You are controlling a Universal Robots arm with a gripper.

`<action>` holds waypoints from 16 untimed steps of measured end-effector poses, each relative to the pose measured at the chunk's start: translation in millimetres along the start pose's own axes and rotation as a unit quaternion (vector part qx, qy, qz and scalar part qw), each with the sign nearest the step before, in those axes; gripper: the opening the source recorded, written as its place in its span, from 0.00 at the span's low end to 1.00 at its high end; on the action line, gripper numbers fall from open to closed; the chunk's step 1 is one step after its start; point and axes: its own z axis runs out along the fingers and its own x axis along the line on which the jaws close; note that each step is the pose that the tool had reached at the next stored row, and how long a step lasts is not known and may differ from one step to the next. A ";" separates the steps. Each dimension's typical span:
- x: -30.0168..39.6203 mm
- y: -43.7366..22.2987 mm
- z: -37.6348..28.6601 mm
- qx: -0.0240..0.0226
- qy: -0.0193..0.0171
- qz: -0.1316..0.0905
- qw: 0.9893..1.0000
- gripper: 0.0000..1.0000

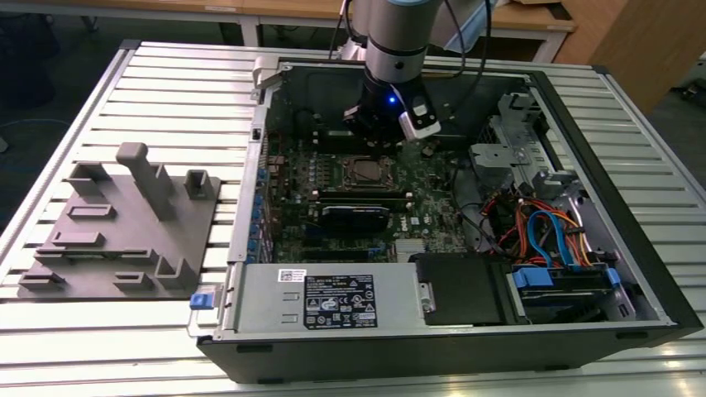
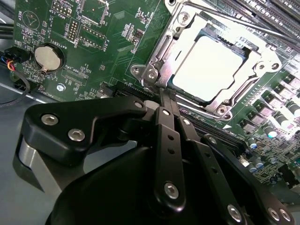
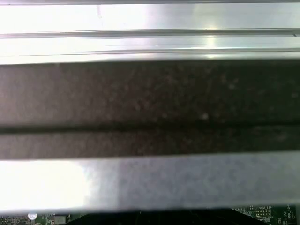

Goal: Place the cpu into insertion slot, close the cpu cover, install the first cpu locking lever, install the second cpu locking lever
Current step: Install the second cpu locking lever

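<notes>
Exterior view: one arm (image 1: 394, 41) reaching down into open case (image 1: 617, 248), gripper (image 1: 381, 136) low over board, just above socket (image 1: 362, 170).

Second wrist view: one cpu (image 2: 208, 68) seated in socket, cover (image 2: 262, 61) closed over it. Gripper fingers (image 2: 166, 126) together, empty, tips at cover's edge beside cpu. One coin cell (image 2: 48, 56) well apart.

First wrist view: case wall (image 3: 150, 108) close.

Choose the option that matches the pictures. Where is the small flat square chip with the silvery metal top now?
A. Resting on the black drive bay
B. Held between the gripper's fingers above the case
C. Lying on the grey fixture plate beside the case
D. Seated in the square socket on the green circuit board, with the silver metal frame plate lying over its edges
D. In the second wrist view the small flat square chip sits in the square socket, with the silver metal frame plate down around its edges; the gripper's closed fingers hold no chip.
</notes>
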 end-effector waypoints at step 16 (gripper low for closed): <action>-0.3 -4.4 -5.3 0.000 0.000 0.000 1.000 0.10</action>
